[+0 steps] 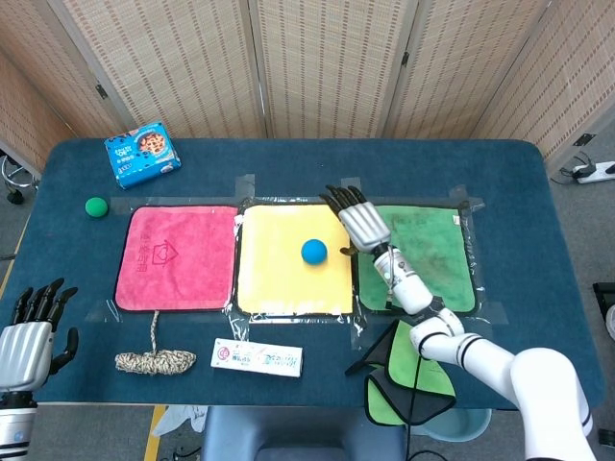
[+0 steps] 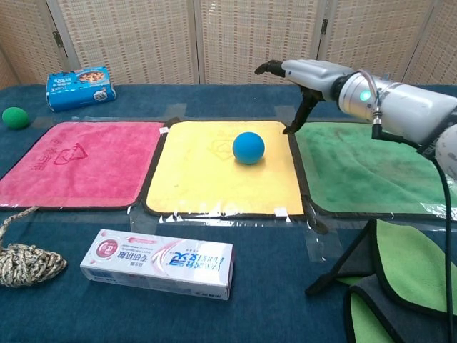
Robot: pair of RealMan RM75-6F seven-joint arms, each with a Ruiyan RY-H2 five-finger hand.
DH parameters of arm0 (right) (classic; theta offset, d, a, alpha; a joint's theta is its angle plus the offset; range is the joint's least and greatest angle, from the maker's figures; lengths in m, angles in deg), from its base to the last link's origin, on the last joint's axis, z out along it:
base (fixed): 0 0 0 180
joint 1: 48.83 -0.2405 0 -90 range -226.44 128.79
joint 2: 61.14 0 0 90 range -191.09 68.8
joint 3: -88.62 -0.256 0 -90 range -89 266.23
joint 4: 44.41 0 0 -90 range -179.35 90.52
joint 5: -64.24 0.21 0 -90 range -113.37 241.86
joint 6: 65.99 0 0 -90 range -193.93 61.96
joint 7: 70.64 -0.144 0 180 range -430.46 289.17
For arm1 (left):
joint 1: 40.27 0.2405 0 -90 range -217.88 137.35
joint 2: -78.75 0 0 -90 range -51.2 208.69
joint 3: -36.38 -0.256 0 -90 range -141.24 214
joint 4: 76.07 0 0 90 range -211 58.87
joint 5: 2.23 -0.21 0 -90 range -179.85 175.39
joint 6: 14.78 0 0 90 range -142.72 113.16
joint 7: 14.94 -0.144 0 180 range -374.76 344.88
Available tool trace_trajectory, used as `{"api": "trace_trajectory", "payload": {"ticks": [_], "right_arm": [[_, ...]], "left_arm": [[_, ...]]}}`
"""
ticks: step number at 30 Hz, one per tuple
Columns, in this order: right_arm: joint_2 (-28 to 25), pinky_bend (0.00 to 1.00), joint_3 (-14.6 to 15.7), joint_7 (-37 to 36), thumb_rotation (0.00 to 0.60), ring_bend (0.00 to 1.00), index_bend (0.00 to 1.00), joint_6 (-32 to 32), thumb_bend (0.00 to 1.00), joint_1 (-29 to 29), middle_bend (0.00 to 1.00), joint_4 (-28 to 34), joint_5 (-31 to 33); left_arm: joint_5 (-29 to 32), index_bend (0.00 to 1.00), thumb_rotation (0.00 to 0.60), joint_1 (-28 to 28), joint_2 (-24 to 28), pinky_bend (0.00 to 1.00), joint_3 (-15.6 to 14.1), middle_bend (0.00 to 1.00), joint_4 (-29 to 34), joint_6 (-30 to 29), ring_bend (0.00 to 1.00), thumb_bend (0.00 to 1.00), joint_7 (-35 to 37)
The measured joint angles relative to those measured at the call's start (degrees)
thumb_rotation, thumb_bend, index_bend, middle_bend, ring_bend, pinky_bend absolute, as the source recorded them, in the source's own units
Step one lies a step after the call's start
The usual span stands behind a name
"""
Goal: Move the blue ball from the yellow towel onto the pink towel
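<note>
The blue ball (image 1: 313, 252) (image 2: 248, 148) rests on the yellow towel (image 1: 279, 288) (image 2: 193, 179), right of its middle. The pink towel (image 1: 178, 256) (image 2: 78, 161) lies flat to its left with nothing on it. My right hand (image 1: 356, 218) (image 2: 303, 75) hovers open above the yellow towel's right edge, just right of the ball and clear of it, fingers spread. My left hand (image 1: 27, 331) is open at the table's near left corner, far from both towels; only the head view shows it.
A green towel (image 1: 428, 259) (image 2: 371, 168) lies right of the yellow one. A toothpaste box (image 1: 257, 357) (image 2: 157, 263), a rope coil (image 1: 154, 360), and a folded green cloth (image 1: 408, 375) sit along the front. A small green ball (image 1: 95, 206) and blue snack box (image 1: 142, 153) are at back left.
</note>
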Motion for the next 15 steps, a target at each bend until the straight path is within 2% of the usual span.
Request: {"api": "trace_trajectory", "payload": {"ticks": [15], "right_arm": [[7.93, 0.0, 0.63, -3.12, 0.6, 0.0, 0.0, -4.26, 0.08, -5.48, 0.0, -13.43, 1.45]], "left_arm": [[0.99, 0.17, 0.6, 0.25, -0.02, 0.04, 0.15, 0.09, -0.77, 0.56, 0.12, 0.59, 0.41]]}}
